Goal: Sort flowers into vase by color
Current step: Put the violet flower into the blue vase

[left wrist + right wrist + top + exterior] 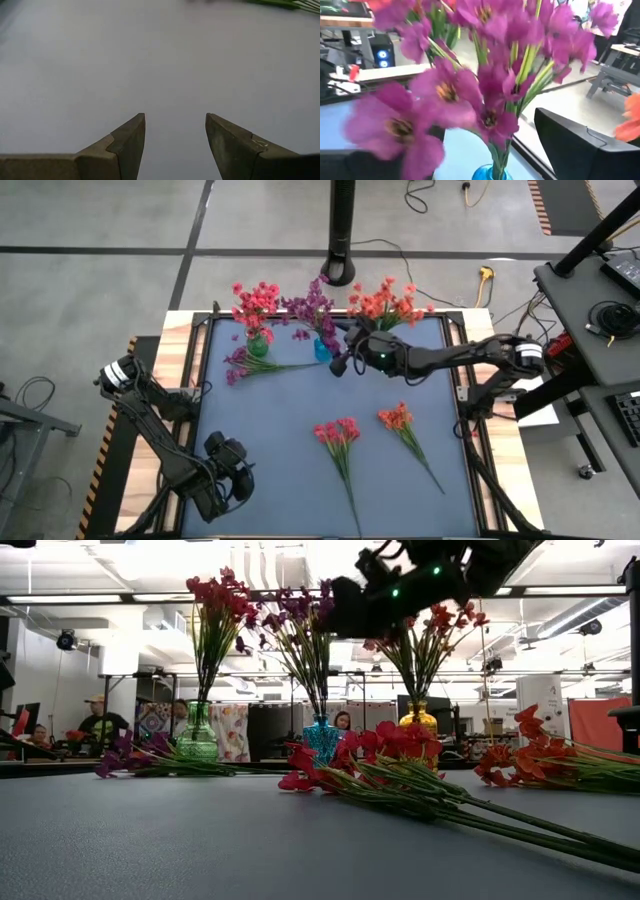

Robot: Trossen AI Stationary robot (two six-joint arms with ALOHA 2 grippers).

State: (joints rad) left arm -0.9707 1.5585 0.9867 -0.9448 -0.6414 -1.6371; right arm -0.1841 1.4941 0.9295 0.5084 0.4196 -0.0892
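Note:
Three vases stand along the mat's far edge: a green vase (257,346) with pink-red flowers, a blue vase (322,351) with purple flowers (485,65), and a yellow vase (420,718) with orange-red flowers (385,302). A purple sprig (252,365) lies flat by the green vase. A pink-red sprig (340,438) and an orange-red sprig (402,423) lie mid-mat. My right gripper (341,363) hovers open just right of the blue vase (492,172), its fingers pointing toward the purple stems, which stand beyond them. My left gripper (238,480) is open over bare mat near the near-left corner.
The dark mat (270,430) sits inside a black frame on a wooden table. There is open mat between the lying sprigs and my left gripper (175,117). A black pole (342,240) rises behind the vases. People sit in the room beyond the table (95,720).

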